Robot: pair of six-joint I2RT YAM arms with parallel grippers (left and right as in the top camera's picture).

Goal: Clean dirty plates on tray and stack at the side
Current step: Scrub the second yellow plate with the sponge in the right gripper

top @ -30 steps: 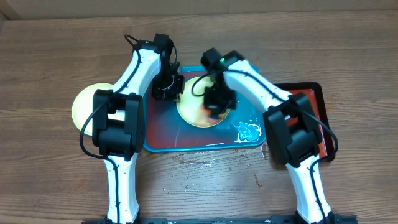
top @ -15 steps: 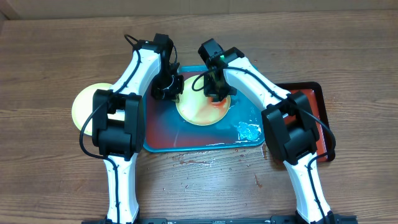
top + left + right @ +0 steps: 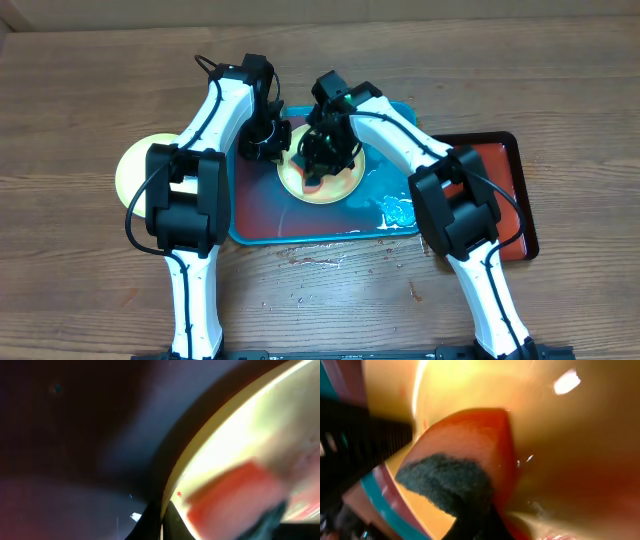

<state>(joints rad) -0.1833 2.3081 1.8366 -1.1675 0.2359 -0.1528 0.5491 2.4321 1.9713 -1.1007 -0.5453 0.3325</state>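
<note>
One plate on the tray is mid-scrub, the left gripper pinching its rim and the right gripper clamping a sponge, which probably needs sweeping across the rest next.

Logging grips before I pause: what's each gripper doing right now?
Left gripper: closed, pinching the plate rim.
Right gripper: closed on the sponge, pressed to the plate.

The left arm is covering the right edge of the left plate; the middle plate is showing only blurred in both wrist views.
</note>
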